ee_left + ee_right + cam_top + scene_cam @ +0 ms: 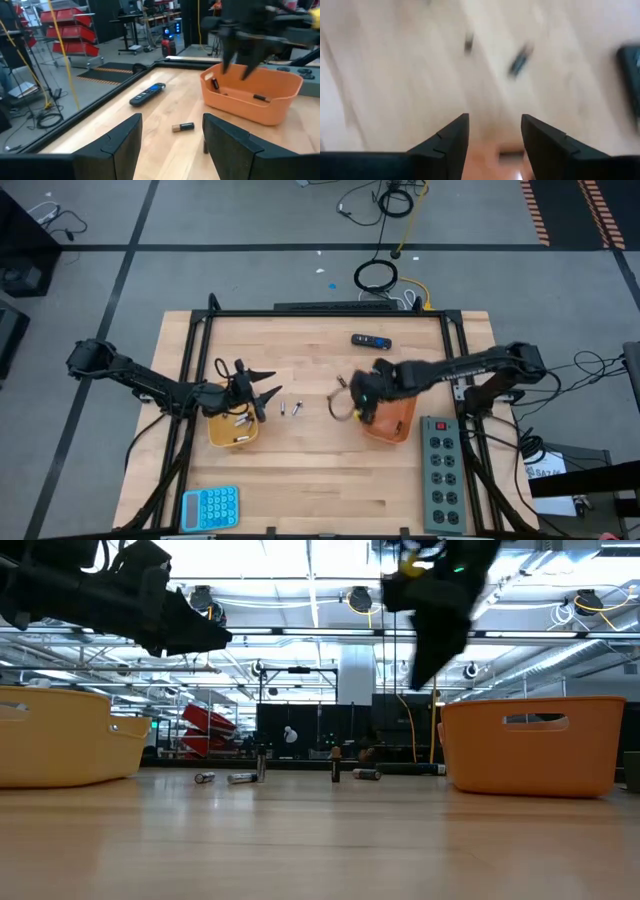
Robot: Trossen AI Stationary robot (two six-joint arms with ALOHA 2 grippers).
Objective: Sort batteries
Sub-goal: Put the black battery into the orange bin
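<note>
Several small batteries lie or stand on the wooden table between two trays: three [290,408] near the yellow tray [218,436], two [183,127] nearer the orange tray [280,107]. Each tray holds a few cells, such as one [240,440] in the yellow tray and one [261,98] in the orange tray. My left gripper [257,392] hangs open and empty above the yellow tray's far right corner. My right gripper [345,402] is raised, open and empty, by the orange tray's left rim [500,156], with loose batteries [519,60] beyond its fingers.
A black-and-blue remote [370,340] lies toward the table's far edge. A blue calculator [210,507] sits at the near left edge and a grey power strip [442,472] at the near right. Bare wood [320,470] spreads between them.
</note>
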